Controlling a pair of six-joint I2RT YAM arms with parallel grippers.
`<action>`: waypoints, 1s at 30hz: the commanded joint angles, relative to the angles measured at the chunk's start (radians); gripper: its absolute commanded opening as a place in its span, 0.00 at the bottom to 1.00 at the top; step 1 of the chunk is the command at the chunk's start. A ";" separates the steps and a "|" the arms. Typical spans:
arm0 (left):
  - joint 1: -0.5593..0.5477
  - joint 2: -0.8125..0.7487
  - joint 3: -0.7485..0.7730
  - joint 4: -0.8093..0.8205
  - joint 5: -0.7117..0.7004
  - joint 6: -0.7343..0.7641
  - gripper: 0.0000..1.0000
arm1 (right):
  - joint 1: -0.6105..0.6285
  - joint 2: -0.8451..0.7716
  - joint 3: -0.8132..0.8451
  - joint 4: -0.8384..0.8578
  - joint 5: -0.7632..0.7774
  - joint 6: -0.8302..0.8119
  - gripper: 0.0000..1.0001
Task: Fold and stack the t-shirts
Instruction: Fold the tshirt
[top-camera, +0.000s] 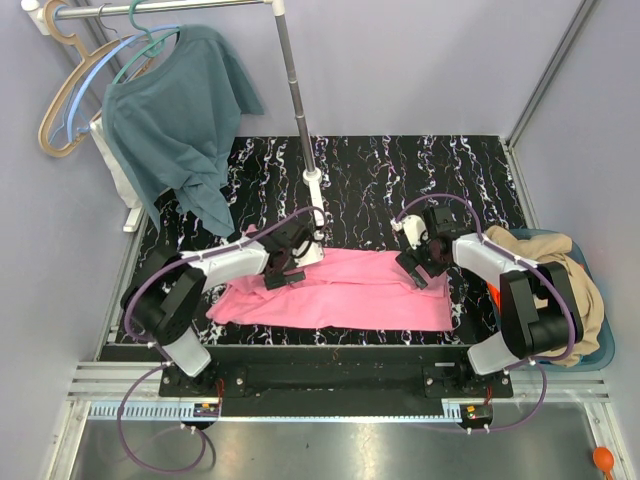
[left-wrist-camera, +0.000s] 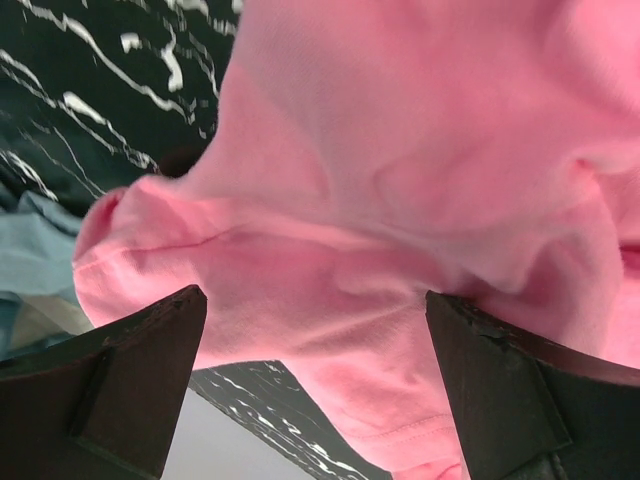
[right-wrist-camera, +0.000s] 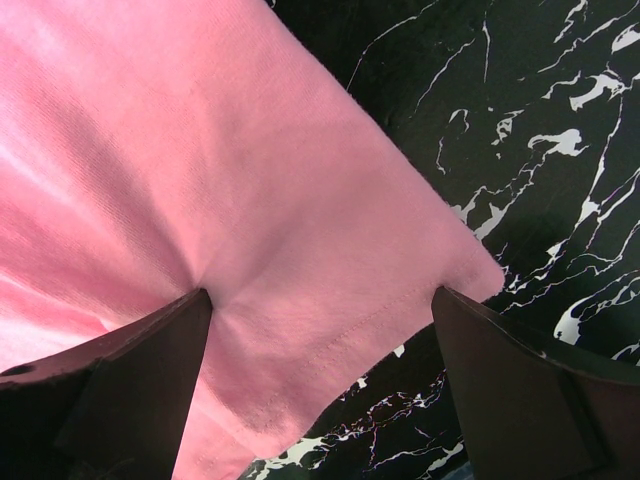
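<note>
A bright pink t-shirt (top-camera: 340, 290) lies as a long wrinkled band on the black marbled table (top-camera: 400, 180). The left gripper (top-camera: 283, 268) and right gripper (top-camera: 422, 262) gape wide at its far edge. Both wrist views show hem stitching.

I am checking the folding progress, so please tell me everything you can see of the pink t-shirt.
The pink t-shirt is bright pink, seemingly soft cotton knit, with stitched hems. It lies on the black marbled table as a long band running left to right, flat at the right, wrinkled at the left. The open left gripper and open right gripper straddle its far edge, one near each end.
</note>
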 joint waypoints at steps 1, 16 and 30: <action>-0.042 0.077 0.045 0.013 0.106 -0.017 0.99 | 0.001 0.037 -0.062 0.015 0.093 -0.034 1.00; -0.142 0.244 0.253 0.013 0.182 0.045 0.99 | 0.035 0.003 -0.120 -0.028 0.046 -0.012 1.00; -0.160 0.410 0.533 0.053 0.294 0.180 0.99 | 0.103 -0.015 -0.209 0.008 0.032 -0.087 1.00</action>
